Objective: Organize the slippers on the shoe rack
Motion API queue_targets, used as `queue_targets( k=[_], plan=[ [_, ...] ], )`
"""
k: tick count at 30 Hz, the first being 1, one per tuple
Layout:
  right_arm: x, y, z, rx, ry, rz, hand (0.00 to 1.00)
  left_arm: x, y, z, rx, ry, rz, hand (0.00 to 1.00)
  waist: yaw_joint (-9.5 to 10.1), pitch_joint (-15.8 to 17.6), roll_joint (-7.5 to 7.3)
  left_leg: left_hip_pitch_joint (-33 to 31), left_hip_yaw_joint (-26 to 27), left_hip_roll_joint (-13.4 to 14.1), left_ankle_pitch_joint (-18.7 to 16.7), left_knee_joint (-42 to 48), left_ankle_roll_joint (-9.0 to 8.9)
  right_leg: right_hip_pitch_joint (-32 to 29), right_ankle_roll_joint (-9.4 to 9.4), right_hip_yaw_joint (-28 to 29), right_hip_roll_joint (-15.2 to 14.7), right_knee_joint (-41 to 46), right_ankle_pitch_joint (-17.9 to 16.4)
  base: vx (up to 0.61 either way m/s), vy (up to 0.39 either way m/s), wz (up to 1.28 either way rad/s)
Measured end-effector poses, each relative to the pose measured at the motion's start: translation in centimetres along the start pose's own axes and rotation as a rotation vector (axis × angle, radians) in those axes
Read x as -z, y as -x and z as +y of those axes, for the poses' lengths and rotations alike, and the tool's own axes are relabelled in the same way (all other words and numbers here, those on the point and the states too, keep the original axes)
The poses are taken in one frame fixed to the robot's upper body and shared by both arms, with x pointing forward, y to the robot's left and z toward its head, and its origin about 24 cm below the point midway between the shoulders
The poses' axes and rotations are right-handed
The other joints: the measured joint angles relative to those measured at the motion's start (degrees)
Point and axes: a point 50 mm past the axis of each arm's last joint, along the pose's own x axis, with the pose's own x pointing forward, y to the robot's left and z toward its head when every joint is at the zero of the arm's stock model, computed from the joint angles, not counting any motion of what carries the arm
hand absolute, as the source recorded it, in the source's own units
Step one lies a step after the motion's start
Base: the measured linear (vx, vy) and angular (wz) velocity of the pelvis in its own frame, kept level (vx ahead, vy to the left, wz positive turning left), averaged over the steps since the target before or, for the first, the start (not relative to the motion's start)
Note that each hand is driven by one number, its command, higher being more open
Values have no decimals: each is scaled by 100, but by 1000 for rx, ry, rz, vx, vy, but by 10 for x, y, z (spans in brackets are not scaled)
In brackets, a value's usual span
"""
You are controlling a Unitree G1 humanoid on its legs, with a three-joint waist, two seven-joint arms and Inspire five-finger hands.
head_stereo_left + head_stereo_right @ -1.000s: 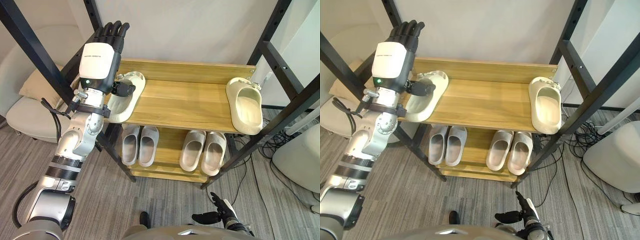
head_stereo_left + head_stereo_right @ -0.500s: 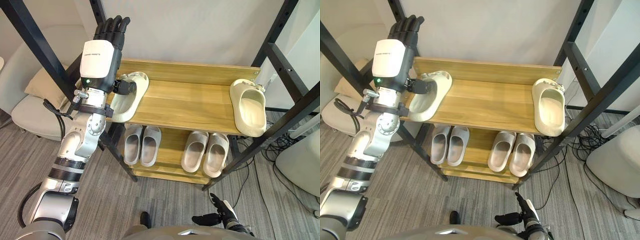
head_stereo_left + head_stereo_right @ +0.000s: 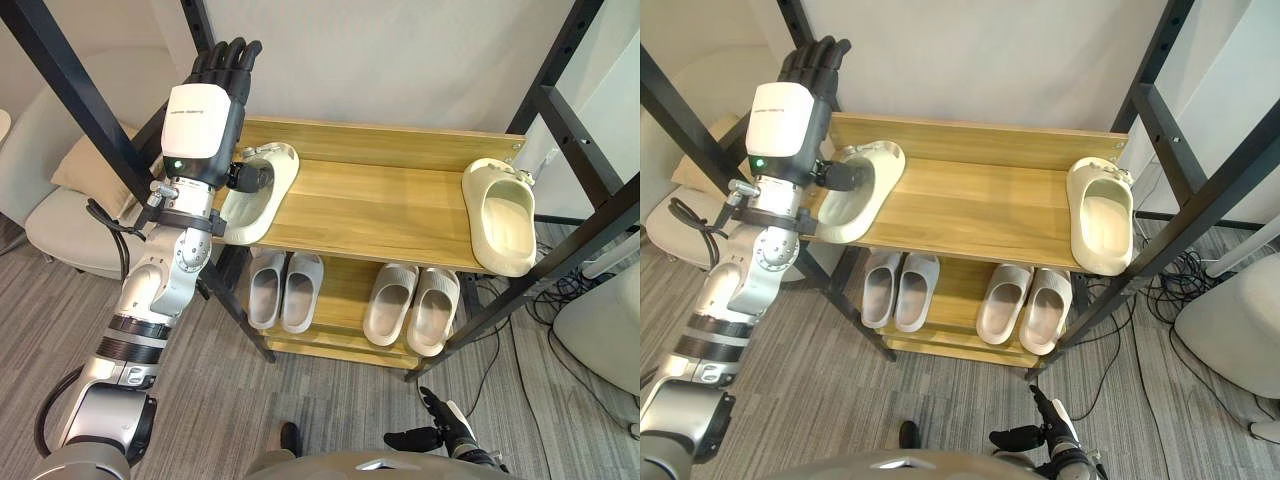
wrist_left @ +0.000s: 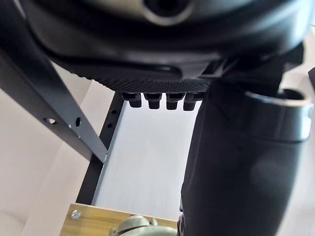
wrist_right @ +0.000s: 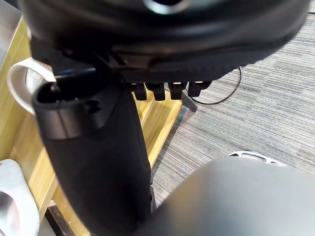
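My right hand (image 3: pixel 440 432) hangs slack at 5 o'clock. At 10, my left hand (image 3: pixel 203 112), stretched straight and empty, hovers over one slipper (image 3: pixel 250 212) on the top shelf (image 3: pixel 380 210). Its mate (image 3: pixel 498 212) lies at 2. I'd pinch the rim, then slide it across flat.

Plain white wall (image 3: pixel 400 60) at the back, grey ribbed carpet (image 3: pixel 320 395) underfoot. Off to the left sits a beige armchair (image 3: pixel 60 230), a tan cushion (image 3: pixel 88 168) resting on it.
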Motion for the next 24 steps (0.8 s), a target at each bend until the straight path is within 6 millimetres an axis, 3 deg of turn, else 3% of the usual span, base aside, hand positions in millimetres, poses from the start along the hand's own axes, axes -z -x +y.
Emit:
queue_targets(
  k=[6, 7, 24],
  plan=[
    [-1, 0, 0, 3, -5, -4, 100, 15, 3, -3, 43, -74, 42, 100, 15, 8, -14, -16, 113, 24, -23, -23, -25, -81, 0, 108, 6, -8, 5, 0, 1, -8],
    [-2, 0, 0, 5, -9, -7, 100, 17, 3, -4, 50, -78, 49, 0, 10, 10, -16, -23, 129, 25, -26, -21, -27, -87, 6, 121, 8, -13, 14, 0, 5, -12],
    [-9, 0, 3, 20, -43, -36, 100, 34, 8, -14, 101, -112, 123, 0, -110, 50, -52, -25, 374, 62, -58, 2, -48, -190, 2, 378, 26, -91, 125, -18, 11, -8]
  ],
)
